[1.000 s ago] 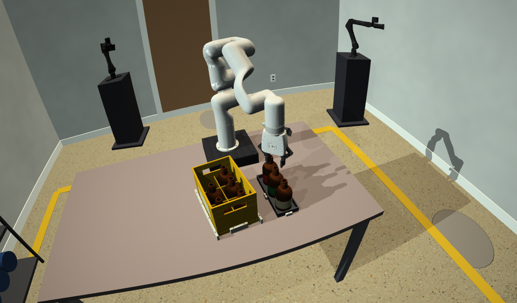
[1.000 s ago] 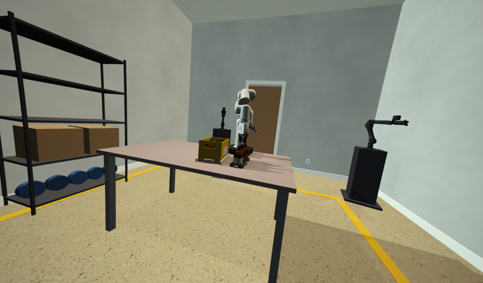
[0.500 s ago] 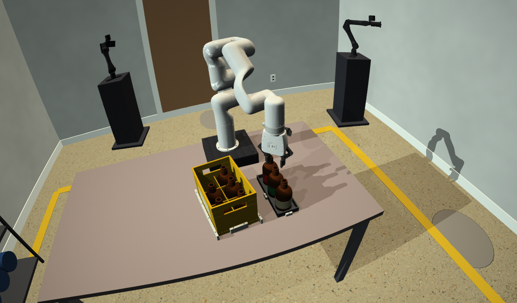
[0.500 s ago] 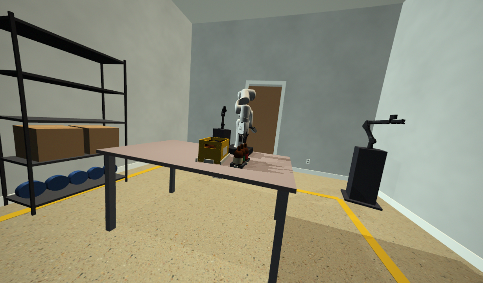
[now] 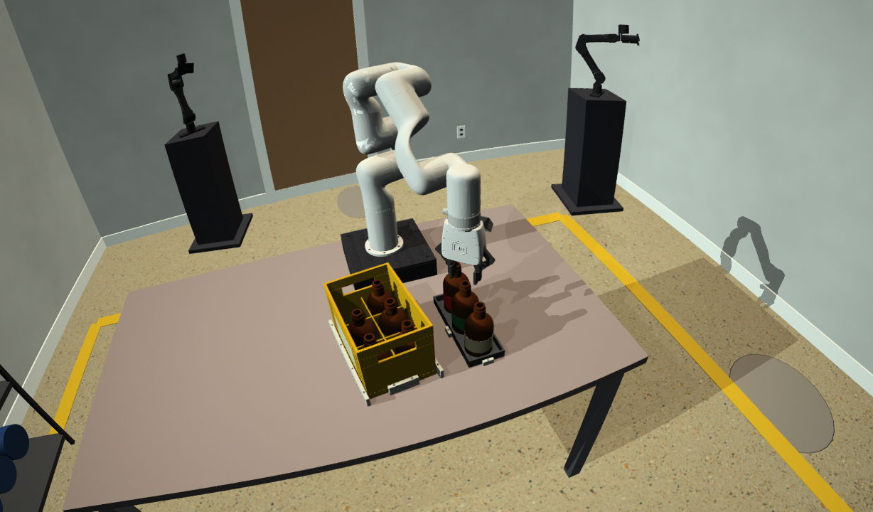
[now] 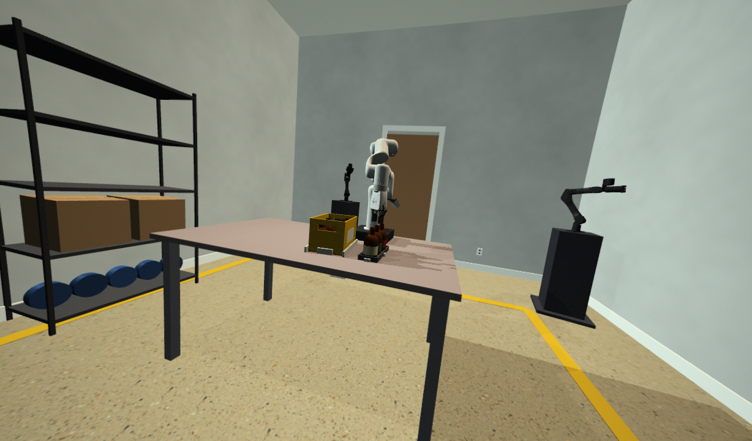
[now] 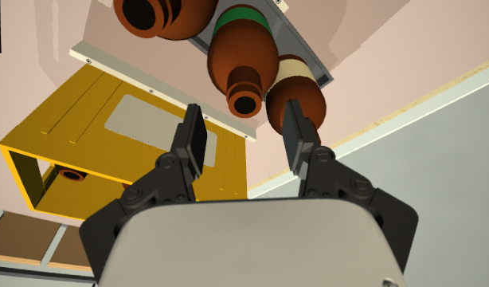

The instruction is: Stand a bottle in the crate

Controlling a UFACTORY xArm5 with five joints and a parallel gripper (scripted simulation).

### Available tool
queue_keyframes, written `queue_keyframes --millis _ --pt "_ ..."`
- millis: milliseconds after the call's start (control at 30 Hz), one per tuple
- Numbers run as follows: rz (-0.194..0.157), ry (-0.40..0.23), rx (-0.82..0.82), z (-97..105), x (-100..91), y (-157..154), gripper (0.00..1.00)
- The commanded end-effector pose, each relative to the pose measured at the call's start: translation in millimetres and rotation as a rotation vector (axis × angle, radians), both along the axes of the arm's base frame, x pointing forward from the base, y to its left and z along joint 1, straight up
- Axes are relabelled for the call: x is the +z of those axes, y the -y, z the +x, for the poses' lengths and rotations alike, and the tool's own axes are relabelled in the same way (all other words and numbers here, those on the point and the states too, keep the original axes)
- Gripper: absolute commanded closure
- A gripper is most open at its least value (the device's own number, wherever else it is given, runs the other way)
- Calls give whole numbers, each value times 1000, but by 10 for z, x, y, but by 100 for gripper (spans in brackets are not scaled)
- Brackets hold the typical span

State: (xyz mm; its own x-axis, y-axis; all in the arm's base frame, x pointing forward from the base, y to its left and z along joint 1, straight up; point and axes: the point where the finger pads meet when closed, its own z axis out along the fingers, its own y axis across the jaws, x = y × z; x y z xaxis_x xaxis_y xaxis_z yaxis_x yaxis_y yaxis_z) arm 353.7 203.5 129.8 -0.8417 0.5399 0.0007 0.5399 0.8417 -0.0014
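My gripper (image 5: 465,274) (image 7: 244,117) is open and empty, pointing down near the neck height of the bottles at the tray's far end. The dark tray (image 5: 500,352) (image 6: 362,257) holds three upright brown bottles in a row: red-label (image 5: 451,299) at the far end, green-label (image 5: 462,315) (image 7: 243,60) in the middle, cream-label (image 5: 478,337) (image 6: 370,241) (image 7: 300,96) nearest the table's front. No bottle is between the fingers in the wrist view. The yellow crate (image 5: 394,372) (image 6: 326,238) (image 7: 83,105) stands level, with several bottles in it. Its back-left cell shows no bottle.
Pale stop strips (image 5: 403,384) (image 7: 150,91) edge the crate, which stands left of the tray with a narrow gap between. The robot's black base (image 5: 420,251) is behind the crate. The table's front edge (image 5: 522,410) runs beyond the crate and tray.
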Motion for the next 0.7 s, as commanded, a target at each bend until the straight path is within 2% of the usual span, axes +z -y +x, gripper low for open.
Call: queue_keyframes --millis 0,667 --pt "2 3 0 10 -2 -6 35" --pt "2 3 0 10 -210 -6 35"
